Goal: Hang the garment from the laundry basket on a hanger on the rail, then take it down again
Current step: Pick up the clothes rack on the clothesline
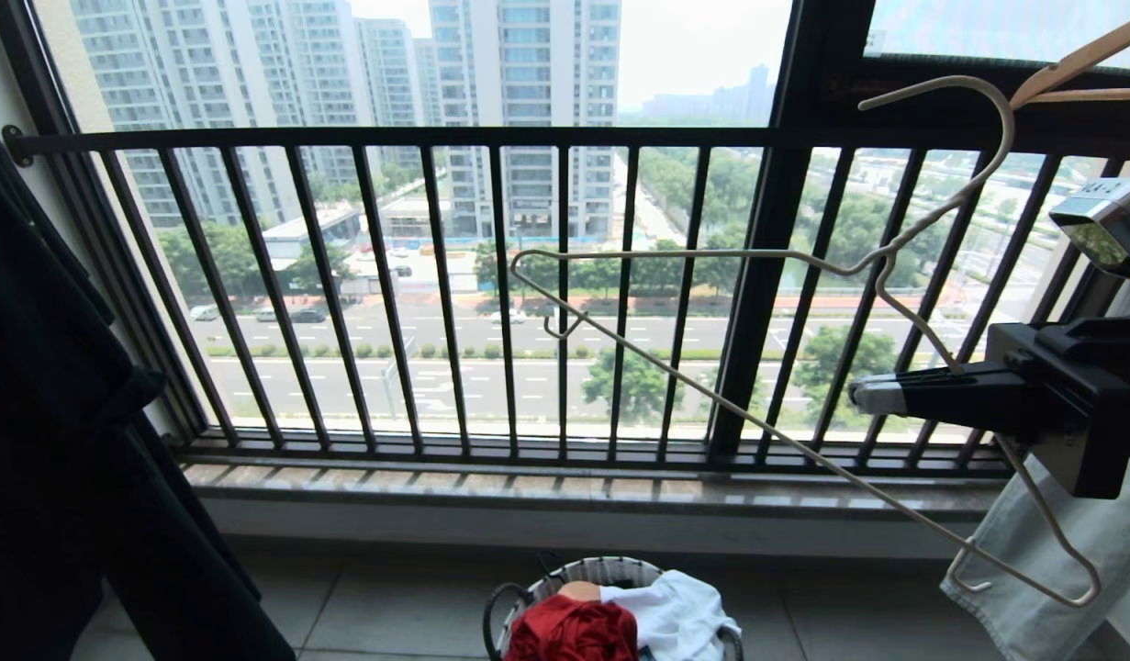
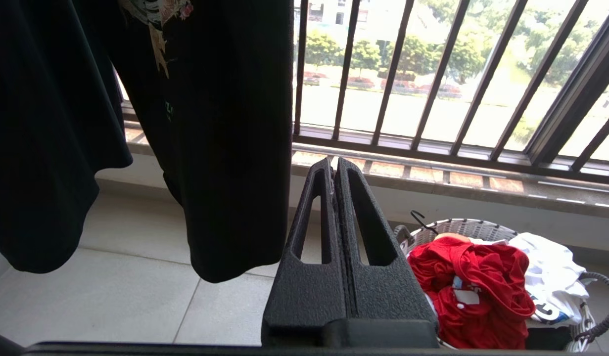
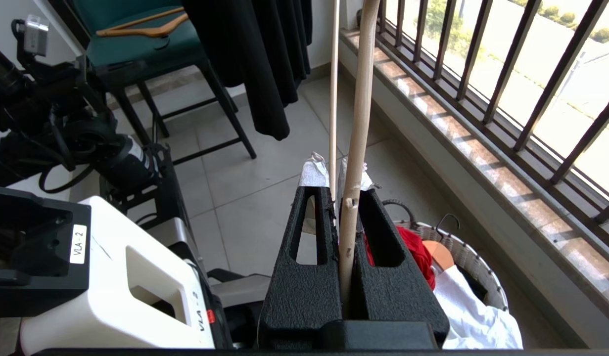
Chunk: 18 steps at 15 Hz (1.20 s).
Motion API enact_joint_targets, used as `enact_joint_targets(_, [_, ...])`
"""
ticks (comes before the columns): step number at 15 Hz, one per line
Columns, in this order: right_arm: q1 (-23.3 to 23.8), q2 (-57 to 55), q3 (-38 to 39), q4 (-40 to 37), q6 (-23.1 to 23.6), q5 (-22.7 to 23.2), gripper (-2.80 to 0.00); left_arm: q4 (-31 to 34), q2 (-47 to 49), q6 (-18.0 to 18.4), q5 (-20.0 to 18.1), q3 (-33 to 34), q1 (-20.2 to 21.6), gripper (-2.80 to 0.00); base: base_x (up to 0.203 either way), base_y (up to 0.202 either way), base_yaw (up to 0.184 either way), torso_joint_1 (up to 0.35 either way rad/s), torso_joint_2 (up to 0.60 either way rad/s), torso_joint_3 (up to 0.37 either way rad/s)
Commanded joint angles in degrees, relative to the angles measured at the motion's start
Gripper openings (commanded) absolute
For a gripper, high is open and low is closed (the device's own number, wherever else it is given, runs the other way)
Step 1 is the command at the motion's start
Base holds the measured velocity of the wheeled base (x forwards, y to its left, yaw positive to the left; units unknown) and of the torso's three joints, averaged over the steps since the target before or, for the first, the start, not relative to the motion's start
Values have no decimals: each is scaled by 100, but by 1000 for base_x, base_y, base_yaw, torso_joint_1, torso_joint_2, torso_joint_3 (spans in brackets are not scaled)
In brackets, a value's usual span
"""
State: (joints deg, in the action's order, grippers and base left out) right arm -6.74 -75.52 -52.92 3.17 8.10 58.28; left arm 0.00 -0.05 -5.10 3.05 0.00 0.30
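Head view: black railing (image 1: 491, 294) behind hanger (image 1: 711, 386), basket (image 1: 610, 574) below.

The pale tiled floor (image 2: 136, 287) carries the laundry basket (image 2: 475, 228) and a dark-legged chair (image 3: 195, 94).

Looks like an enclosed balcony in a high-rise flat, used as a laundry spot. Big window (image 1: 528, 73) with a black railing (image 1: 436, 275) of vertical bars, and far below there's a multi-lane road (image 1: 390, 358), trees and apartment towers (image 1: 519, 101), so we're well up. Pale tiled floor (image 2: 136, 277), stone sill (image 1: 574, 491), a laundry basket (image 2: 462, 228) full of clothes, dark garments hanging (image 2: 220, 123), and a green-seated chair (image 3: 146, 49) with a wooden hanger (image 3: 141, 27) on it.
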Motion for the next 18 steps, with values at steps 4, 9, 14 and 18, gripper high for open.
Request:
enact_joint_targets(4, [6, 2, -2, 8, -1, 26, -280, 0, 5, -3, 3, 0, 5, -280, 0, 0, 0, -171, 490, 313])
enact_joint_targets(9, [15, -7, -8, 25, 7, 26, -280, 0, 5, -9, 3, 0, 5, -280, 0, 0, 0, -144, 468, 327])
enact_joint_targets(14, [24, 2, -8, 34, 16, 26, -280, 0, 5, -8, 3, 0, 5, -280, 0, 0, 0, -96, 445, 349])
enact_joint_targets(18, [52, 11, 10, 43, 14, 35, -280, 0, 5, -2, 3, 0, 5, -280, 0, 0, 0, -26, 300, 263])
